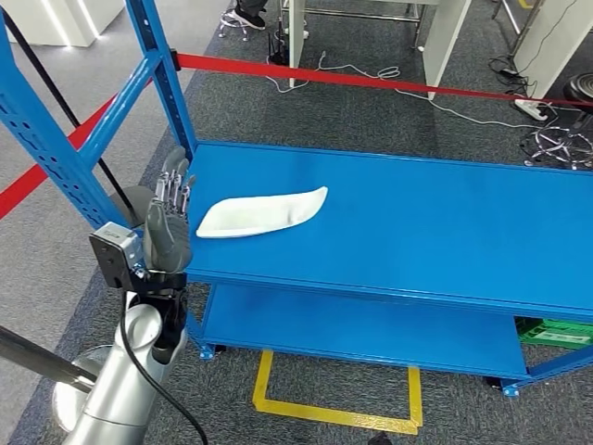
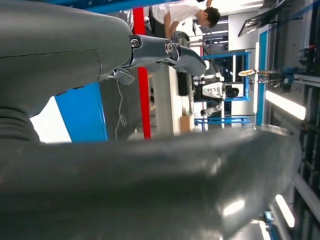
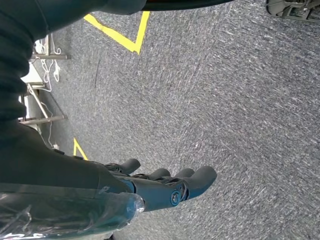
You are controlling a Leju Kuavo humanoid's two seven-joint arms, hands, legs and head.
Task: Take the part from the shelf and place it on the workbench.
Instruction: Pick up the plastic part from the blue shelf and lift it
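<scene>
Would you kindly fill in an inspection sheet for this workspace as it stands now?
Surface: blue shelf, top level bare apart from the part.
Job's things: white part lies flat near the shelf's left end.
Clutter: nothing seen on the shelf.
Hands: left hand raised beside the part, not touching it, empty; right hand hangs over grey carpet, empty, fingers extended.
Cables: white cables on the floor behind; black cable on the left arm.
Surroundings: red tape, yellow floor marking, a person's shoes far behind.
</scene>
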